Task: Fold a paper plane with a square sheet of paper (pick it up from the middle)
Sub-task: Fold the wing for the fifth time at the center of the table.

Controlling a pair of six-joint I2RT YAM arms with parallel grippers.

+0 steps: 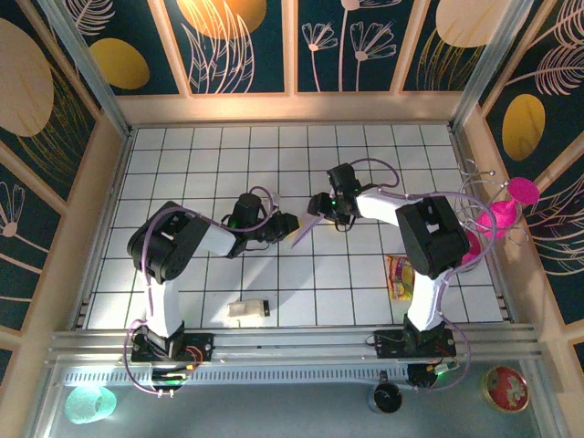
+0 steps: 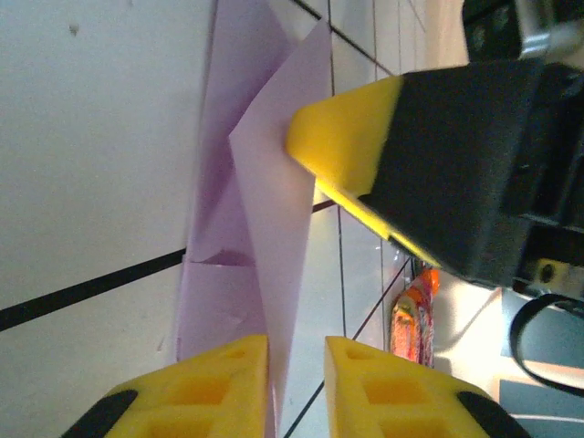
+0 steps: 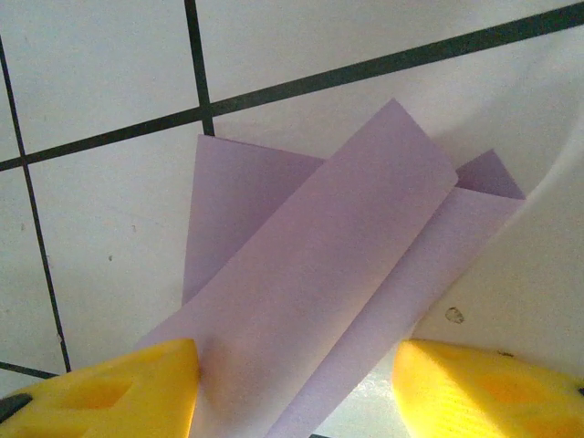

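**Both arms converged mid-table on the lilac fold**

Left arm: upper link raised from its base, elbow bent, forearm reaching right, the left gripper [image 1: 286, 223] level over the tiled table [image 1: 201, 155]. Right arm: elbow high, forearm reaching left, the right gripper [image 1: 317, 205] facing the left one, tips near each other.

The paper plane [image 1: 303, 230], only partly folded, showed from above as a slim slanted strip between the two grippers.

Left wrist view: left gripper [image 2: 297, 388] narrowly parted. The paper's [image 2: 274, 228] edge ran into the gap against one pad, with floor visible beside it. A yellow fingertip [image 2: 342, 137] of the right gripper touched the raised flap.

Right wrist view: right gripper [image 3: 297, 383] spread wide, unclamped. The layered paper [image 3: 319, 274] lay between the fingers, beside one pad and clear of the other.

Could not tell whether the paper rested on the table.
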